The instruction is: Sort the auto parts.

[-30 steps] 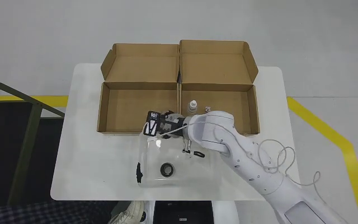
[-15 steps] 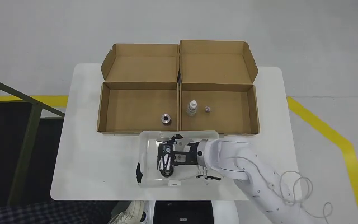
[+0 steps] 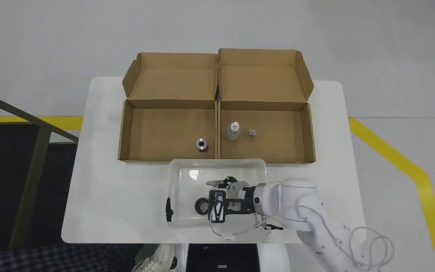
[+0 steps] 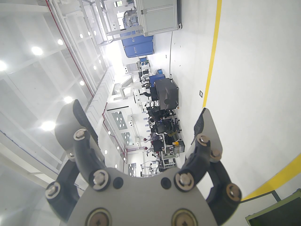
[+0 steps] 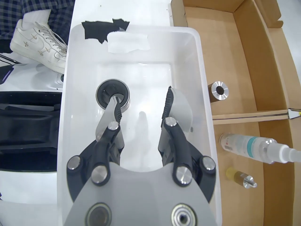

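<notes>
Right gripper (image 5: 143, 96) hung above clear bin (image 5: 70, 76), fingers spread wide, nothing clamped. Black ring part (image 5: 103, 92) lay flat on bin floor. One fingertip (image 5: 116, 111) overlapped ring's centre hole; contact unclear. Other finger stood apart from ring, over bare bin floor. Metal cylinder (image 5: 218, 92) stood upright in cardboard box (image 5: 244, 55) beside bin. Left gripper (image 4: 141, 106) pointed out at room, fingers apart, empty.

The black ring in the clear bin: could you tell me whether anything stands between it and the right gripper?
Nothing visible does. The right gripper is open over the clear bin, with one finger over the black ring.
</notes>
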Action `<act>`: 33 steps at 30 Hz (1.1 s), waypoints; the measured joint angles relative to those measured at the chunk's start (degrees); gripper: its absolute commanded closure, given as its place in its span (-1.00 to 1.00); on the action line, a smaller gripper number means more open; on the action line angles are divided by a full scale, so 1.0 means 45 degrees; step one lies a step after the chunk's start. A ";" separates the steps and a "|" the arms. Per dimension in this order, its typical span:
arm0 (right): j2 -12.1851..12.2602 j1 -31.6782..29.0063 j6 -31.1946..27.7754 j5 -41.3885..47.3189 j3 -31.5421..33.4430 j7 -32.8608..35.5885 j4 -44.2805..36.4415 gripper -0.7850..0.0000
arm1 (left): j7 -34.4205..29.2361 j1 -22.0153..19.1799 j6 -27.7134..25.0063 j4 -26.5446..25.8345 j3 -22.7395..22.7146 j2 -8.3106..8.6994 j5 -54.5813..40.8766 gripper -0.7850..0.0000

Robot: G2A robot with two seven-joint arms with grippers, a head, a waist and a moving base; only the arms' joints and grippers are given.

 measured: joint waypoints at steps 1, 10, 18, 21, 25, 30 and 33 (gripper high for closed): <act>0.0023 -0.0062 -0.0008 -0.0121 0.0000 -0.0035 0.0001 0.07 | 0.0000 0.0000 0.0000 0.0000 0.0000 0.0000 0.0000 -1.00; 0.0194 -0.0339 -0.0180 -0.0835 -0.0136 -0.0132 0.0306 0.05 | 0.0000 0.0000 0.0000 0.0000 0.0000 0.0000 0.0000 -1.00; 0.0165 -0.0044 -0.0147 -0.0872 -0.0845 -0.0193 0.0867 0.03 | 0.0000 0.0000 0.0000 0.0000 0.0000 0.0000 0.0000 -1.00; 0.0112 0.0220 -0.0069 -0.0770 -0.1168 -0.0278 0.1169 0.02 | 0.0000 0.0000 0.0000 0.0000 0.0000 0.0000 0.0000 -1.00; 0.0024 0.0590 0.0056 -0.0642 -0.1609 -0.0392 0.1560 -0.02 | 0.0000 0.0000 0.0000 0.0000 0.0000 0.0000 0.0000 -1.00; -0.0092 0.1035 0.0197 -0.0506 -0.2149 -0.0553 0.2034 -0.26 | 0.0000 0.0000 0.0000 0.0000 0.0000 0.0000 0.0000 -1.00; -0.0157 0.1256 0.0277 -0.0443 -0.2433 -0.0658 0.2307 -0.34 | 0.0000 0.0000 0.0000 0.0000 0.0000 0.0000 0.0000 -1.00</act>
